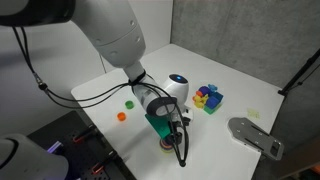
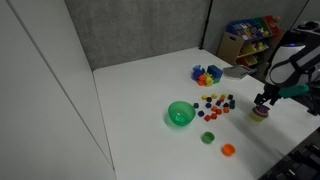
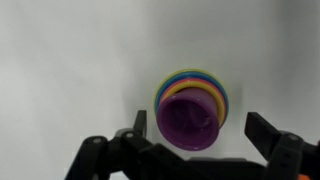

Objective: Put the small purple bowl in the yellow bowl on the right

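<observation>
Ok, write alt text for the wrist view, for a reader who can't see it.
Seen from above, the small purple bowl sits nested in the yellow bowl, ringed by coloured rims, on a white table. The gripper stands open, a dark finger on either side of the bowls, at the bottom of the view.

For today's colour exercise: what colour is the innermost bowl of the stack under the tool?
The innermost bowl is purple; the wrist view shows it best.
</observation>
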Controlling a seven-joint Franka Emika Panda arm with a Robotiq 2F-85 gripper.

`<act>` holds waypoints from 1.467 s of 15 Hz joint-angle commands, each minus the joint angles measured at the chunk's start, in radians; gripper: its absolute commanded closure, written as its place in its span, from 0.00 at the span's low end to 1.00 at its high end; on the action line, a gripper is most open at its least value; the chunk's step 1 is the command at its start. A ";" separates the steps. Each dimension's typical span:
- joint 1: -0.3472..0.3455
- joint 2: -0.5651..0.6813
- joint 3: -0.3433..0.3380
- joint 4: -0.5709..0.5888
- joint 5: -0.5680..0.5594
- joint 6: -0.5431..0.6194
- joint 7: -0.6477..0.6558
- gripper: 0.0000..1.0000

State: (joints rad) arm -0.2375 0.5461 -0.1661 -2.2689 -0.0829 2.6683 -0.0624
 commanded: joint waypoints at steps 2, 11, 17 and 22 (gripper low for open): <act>-0.020 -0.052 0.029 -0.036 0.028 -0.001 -0.060 0.00; -0.059 -0.037 0.133 -0.084 0.112 0.061 -0.181 0.00; -0.049 -0.090 0.157 -0.140 0.111 0.057 -0.207 0.00; 0.065 -0.183 0.113 -0.194 0.061 0.047 -0.118 0.00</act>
State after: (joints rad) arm -0.2321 0.4551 -0.0258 -2.4107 0.0108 2.7357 -0.2326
